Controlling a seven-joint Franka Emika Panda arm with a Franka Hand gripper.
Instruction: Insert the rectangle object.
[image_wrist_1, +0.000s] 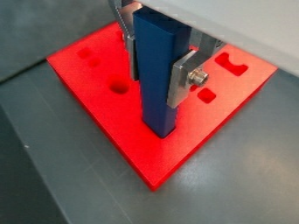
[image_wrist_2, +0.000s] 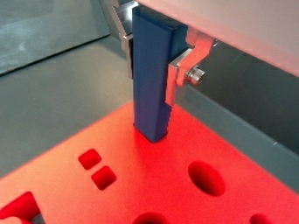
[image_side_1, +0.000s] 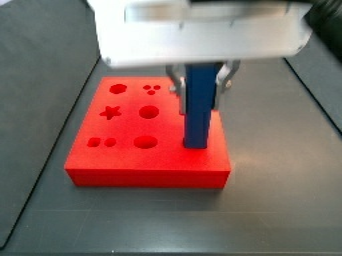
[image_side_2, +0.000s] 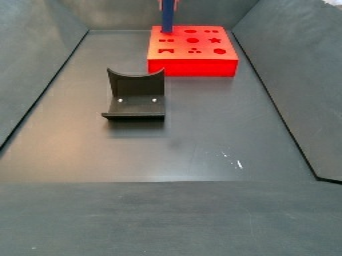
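The gripper (image_wrist_1: 162, 61) is pinched on the upper part of the rectangle object (image_wrist_1: 159, 83), its silver fingers (image_wrist_1: 187, 74) pressed to opposite sides. The blue bar hangs upright below them, its lower end at the top face of the red block (image_wrist_1: 128, 131) near one edge. Whether that end has entered a hole is hard to tell. The fixture (image_side_2: 134, 97) stands well apart on the surface (image_side_2: 187, 160).

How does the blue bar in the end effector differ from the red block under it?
The blue bar is tall, narrow and upright; the red block is wide, flat and low. The bar is plain-faced; the block's top has shaped holes. The bar is clamped in the end effector; the block rests on the floor. Both are solid-coloured with straight edges.
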